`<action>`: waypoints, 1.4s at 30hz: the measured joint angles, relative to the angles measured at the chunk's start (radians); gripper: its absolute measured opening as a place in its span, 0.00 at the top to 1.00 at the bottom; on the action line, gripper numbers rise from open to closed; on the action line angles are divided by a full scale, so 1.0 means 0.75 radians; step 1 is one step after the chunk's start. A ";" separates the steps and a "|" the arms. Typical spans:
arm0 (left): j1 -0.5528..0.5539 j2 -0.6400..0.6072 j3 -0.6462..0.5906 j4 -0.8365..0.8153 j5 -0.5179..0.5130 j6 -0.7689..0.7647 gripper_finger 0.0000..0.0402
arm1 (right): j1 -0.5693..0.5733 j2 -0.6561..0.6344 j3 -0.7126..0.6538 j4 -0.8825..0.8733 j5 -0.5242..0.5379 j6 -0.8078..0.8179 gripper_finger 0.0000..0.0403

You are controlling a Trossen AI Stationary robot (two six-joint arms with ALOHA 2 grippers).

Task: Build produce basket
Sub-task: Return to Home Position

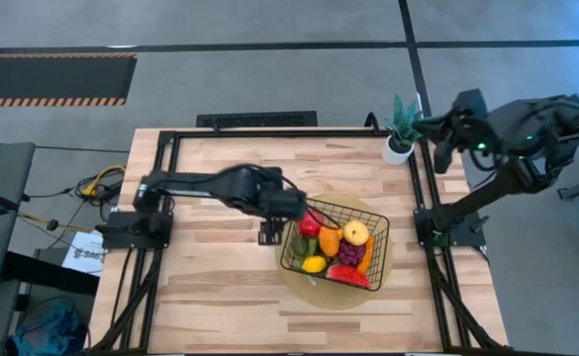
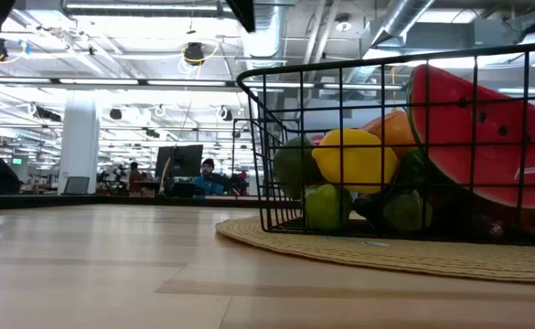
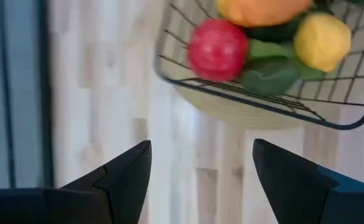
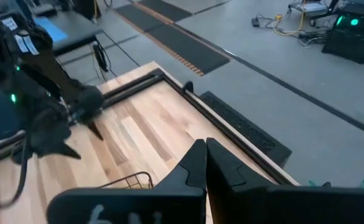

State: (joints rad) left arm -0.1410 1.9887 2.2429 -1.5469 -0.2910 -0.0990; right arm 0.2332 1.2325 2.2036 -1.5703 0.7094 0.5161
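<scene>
The basket (image 1: 334, 242) sits on its round tan mat (image 1: 299, 282) just ahead of the left jaws, and it is packed. A red apple (image 3: 218, 50) lies closest to them behind the wire, a lemon (image 3: 322, 40) farther along, and an orange fruit (image 3: 262, 9) beyond both. From table height a watermelon slice (image 2: 482, 137) leans against the mesh, rising to the rim. The mat probably keeps the wire from skidding when pieces are dropped in.

The left arm (image 1: 220, 183) reaches across the worktop (image 1: 210, 287). Its jaws hang outside the basket, just beside the wall, over bare wood. They are spread wide and hold nothing, which fits a drop already made. I see no loose produce on the wood in the high view, so the filling looks finished to me and what remains is pulling this arm away. I'd take it away from the rim first, since a finger (image 3: 122, 177) catching the wire could drag basket and mat together.

The right arm (image 1: 527, 129) waits folded at its own side. Its jaws are pressed together on nothing, and a small potted plant (image 1: 400, 133) stands near them, well apart from the basket.
</scene>
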 joint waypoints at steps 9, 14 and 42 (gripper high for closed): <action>0.008 -0.355 -0.085 -0.030 -0.107 -0.048 0.34 | 0.160 -0.131 -0.001 0.000 0.000 0.009 0.96; 0.008 -0.656 -0.287 -0.034 -0.167 -0.185 0.34 | 0.214 -0.234 0.000 0.000 0.005 0.002 0.96; -0.014 -1.784 -1.374 0.532 0.045 -0.351 0.34 | 0.187 -0.605 -0.135 0.125 -0.104 -0.109 0.96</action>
State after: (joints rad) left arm -0.1513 0.6505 1.2122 -1.1482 -0.2573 -0.3622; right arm 0.3733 0.7787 2.1021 -1.4768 0.6310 0.4344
